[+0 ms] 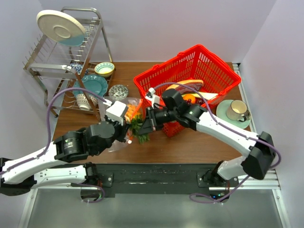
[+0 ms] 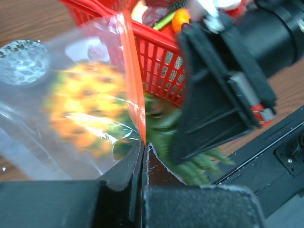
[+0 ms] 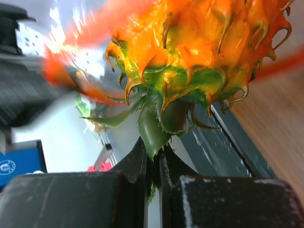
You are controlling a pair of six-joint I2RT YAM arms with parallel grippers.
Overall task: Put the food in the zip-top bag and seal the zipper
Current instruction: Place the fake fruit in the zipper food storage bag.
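Left fingers [image 2: 124,176] are pinching the zipper [image 2: 133,80], right fingers [image 3: 132,164] are gripping the pineapple [image 1: 132,113] by one crown leaf in the middle of the top view, body showing through the zip-top bag [image 2: 33,137], and that thin leaf is threatening to slip, spilling fruit onto the table [image 1: 190,147].

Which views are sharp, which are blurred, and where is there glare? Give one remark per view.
Top external: evenly lit, sharp down to the red basket mesh. Left wrist: pineapple blurred behind the zip-top bag, white glare streaks on the plastic. Right wrist: pineapple sharp and glossy, background smeared.
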